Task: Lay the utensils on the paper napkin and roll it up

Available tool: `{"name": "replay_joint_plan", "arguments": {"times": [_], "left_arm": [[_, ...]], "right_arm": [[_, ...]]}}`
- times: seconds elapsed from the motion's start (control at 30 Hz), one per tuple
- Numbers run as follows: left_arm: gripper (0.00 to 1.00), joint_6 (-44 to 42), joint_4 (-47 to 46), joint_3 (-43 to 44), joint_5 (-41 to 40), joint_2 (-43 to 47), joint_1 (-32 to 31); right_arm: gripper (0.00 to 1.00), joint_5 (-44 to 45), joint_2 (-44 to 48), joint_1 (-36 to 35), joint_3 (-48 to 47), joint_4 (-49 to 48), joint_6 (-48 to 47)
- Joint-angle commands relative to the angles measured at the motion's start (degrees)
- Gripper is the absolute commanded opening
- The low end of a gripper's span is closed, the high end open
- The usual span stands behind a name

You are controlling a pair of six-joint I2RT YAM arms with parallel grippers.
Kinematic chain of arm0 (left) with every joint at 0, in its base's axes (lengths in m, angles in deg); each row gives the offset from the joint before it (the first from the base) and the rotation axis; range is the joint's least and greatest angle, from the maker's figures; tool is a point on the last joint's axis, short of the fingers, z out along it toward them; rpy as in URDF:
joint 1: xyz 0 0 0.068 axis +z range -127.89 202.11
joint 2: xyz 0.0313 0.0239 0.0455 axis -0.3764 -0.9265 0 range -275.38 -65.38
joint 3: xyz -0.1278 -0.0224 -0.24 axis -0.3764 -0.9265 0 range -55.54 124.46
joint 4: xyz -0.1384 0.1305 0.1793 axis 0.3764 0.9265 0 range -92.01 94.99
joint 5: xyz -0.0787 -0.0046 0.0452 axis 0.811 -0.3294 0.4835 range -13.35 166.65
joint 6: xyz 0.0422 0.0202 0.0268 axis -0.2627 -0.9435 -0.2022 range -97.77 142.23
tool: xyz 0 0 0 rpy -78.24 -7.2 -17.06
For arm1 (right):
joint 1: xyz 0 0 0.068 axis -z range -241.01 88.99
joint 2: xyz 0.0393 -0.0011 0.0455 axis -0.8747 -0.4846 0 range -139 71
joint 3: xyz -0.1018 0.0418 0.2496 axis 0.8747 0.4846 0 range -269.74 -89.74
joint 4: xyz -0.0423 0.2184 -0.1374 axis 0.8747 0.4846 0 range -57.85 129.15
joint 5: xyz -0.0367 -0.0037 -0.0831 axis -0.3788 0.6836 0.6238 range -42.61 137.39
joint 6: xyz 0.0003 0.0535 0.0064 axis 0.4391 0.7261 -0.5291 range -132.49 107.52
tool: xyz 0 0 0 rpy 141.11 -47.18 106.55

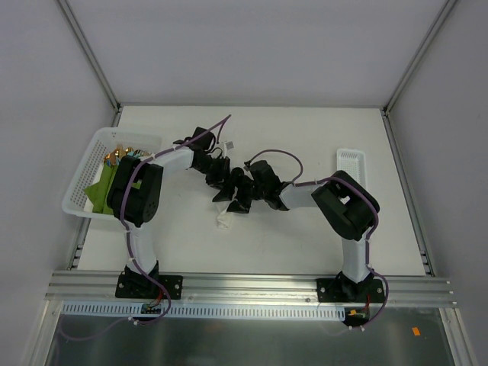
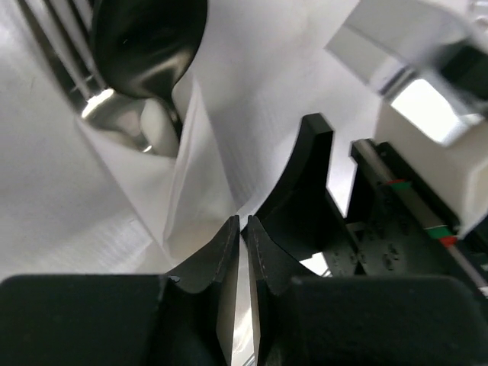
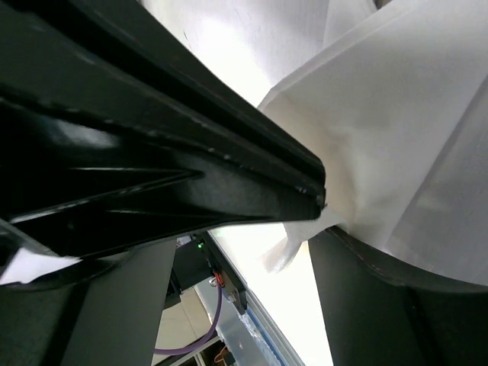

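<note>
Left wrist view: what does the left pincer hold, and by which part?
The paper napkin, pinched at a folded edge between the tips of the left pincer. The spoon lies further up in the fold, not gripped.

top external: bright, even overhead light; table (image 1: 305, 137) near-white; shadows faint and soft; sharp | left wrist: fork (image 2: 145, 38) carries a bright glare streak; left gripper (image 2: 242, 229) soft-focused in the foreground; upper right blurred, blown out | right wrist: paper napkin (image 3: 396, 130) overexposed; right gripper (image 3: 324, 217) close, dark, blurred
</note>
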Motion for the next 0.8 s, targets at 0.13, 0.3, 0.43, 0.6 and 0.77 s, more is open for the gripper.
{"name": "replay_joint_plan", "arguments": {"times": [0.13,0.3,0.43,0.6,0.77], "left_arm": [[0.07,-7.0,10.7,5.1,-6.7,-2.5,0.0],[0.06,-9.2,12.8,6.5,-9.3,-4.3,0.0],[0.06,-9.5,13.8,6.8,-10.0,-6.3,0.0],[0.05,-9.6,13.9,7.1,-11.4,-8.2,0.0],[0.04,-9.9,13.9,7.2,-12.8,-8.8,0.0]], "right_arm": [[0.74,5.5,-2.8,-0.3,2.3,12.0,-3.5],[0.74,5.5,-2.5,-0.3,2.6,12.0,-3.9],[0.74,4.9,-2.0,-0.3,2.3,12.0,-4.5],[0.74,4.4,0.1,-0.3,2.6,12.0,-6.5],[0.73,3.4,2.9,0.1,3.4,12.0,-7.6]]}}
